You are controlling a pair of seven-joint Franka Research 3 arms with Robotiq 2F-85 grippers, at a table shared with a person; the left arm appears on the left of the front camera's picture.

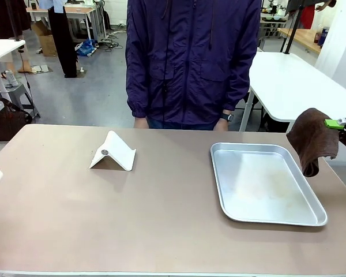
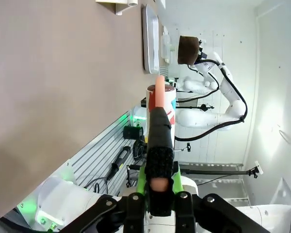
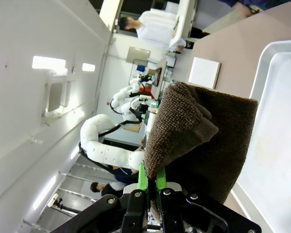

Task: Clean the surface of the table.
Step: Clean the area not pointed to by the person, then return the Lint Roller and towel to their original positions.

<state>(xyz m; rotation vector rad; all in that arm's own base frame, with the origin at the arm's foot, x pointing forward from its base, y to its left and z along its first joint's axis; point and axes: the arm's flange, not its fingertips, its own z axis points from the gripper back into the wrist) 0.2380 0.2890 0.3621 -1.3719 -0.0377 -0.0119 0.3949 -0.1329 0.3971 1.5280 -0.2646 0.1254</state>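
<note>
Right end effector (image 1: 334,123) grips the brown cloth (image 1: 314,138) above the right edge of the desk (image 1: 161,219), and it likely must drop down next to wipe.

**Even overhead light, soft shadows, blown-out whites at the wrists**

In the front view we see bright, even indoor light from above. The matte table (image 1: 161,225) gives no glare. The white folded stand (image 1: 114,151) casts only a faint, soft shadow at its foot. The metal tray (image 1: 277,220) has a dull pale sheen and a thin dark line under its near rim. Focus is sharp throughout.

In the left wrist view the pale wall (image 2: 276,111) washes out almost to white, a green glow (image 2: 122,118) shows below the table's edge, and the dark object (image 2: 160,145) close to the lens looks slightly soft.

In the right wrist view the ceiling light panels (image 3: 48,62) burn to pure white. The brown cloth (image 3: 203,141) shows a crisp weave, the tray is overexposed, and straight lines bow near the edges.
</note>
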